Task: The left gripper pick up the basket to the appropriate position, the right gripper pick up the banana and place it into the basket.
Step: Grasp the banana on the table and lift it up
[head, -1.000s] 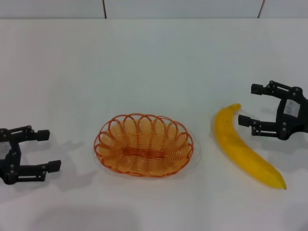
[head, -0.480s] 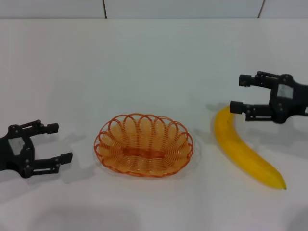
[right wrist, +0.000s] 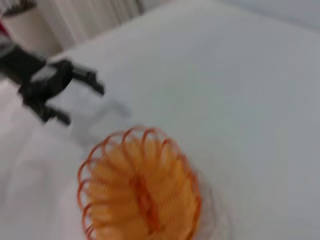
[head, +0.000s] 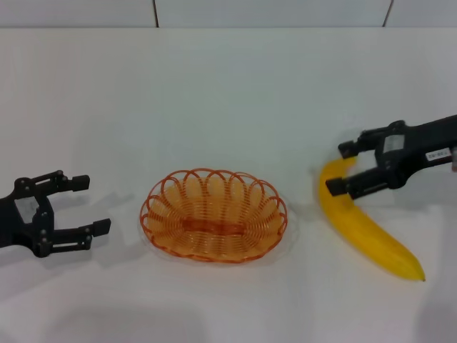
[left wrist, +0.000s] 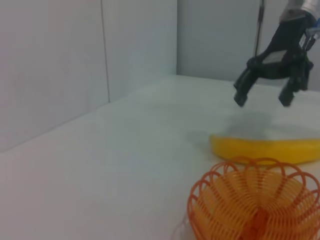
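The orange wire basket [head: 213,214] sits empty on the white table, in the middle; it also shows in the left wrist view [left wrist: 255,200] and the right wrist view [right wrist: 140,187]. The yellow banana [head: 364,229] lies to its right, also seen in the left wrist view [left wrist: 265,149]. My left gripper [head: 84,205] is open, low over the table left of the basket and apart from it. My right gripper [head: 341,168] is open above the banana's far tip, its fingers on either side of that tip; it shows raised in the left wrist view [left wrist: 263,96].
The white table [head: 228,93] runs back to a tiled wall [head: 214,13]. The left gripper shows far off in the right wrist view [right wrist: 60,95].
My right gripper has moved left over the banana's far tip. My left gripper sank slightly and moved toward the basket, then held near the same spot.
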Robot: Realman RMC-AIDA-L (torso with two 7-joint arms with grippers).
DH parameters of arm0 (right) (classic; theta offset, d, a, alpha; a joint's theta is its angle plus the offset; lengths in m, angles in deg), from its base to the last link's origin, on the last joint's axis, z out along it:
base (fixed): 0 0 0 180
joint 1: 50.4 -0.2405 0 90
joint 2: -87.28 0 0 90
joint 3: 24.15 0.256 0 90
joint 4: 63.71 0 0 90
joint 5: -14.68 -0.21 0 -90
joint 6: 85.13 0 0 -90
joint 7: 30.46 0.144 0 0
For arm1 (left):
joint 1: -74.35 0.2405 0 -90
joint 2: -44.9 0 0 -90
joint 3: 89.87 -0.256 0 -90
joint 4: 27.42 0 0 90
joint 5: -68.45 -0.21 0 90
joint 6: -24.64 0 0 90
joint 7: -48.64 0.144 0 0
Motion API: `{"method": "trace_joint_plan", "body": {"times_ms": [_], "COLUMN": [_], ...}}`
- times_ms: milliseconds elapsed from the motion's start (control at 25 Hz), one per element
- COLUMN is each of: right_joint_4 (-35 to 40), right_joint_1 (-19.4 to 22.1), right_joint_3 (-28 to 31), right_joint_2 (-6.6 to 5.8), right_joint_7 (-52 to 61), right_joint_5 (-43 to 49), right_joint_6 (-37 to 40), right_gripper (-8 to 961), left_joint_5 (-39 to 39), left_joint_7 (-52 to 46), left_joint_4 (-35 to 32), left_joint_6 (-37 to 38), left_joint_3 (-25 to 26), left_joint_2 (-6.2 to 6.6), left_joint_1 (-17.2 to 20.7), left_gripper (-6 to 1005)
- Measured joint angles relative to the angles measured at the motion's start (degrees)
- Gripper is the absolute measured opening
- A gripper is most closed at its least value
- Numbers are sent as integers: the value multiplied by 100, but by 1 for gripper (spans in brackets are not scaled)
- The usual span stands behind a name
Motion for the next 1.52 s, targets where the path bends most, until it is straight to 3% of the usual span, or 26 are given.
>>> {"method": "trace_joint_plan", "body": {"times_ms": [520,1520], "right_joint_4": [183,-521], "right_joint_1": [-217,-268], "right_joint_3": [-364,-806], "right_joint_2": [-3,17], "right_joint_7": [1174,1900], "right_joint_5": [985,1206], "right_joint_6": [-13,-667], "right_gripper": [890,890], "left_joint_5": [17,17], "left_joint_7": [5,23], "left_joint_4": [-1,31], "left_joint_6": [52,58], "left_joint_3": [0,-7], "left_joint_2": [-4,-53], "left_joint_1": [-62,-107], "left_gripper": [865,865]}}
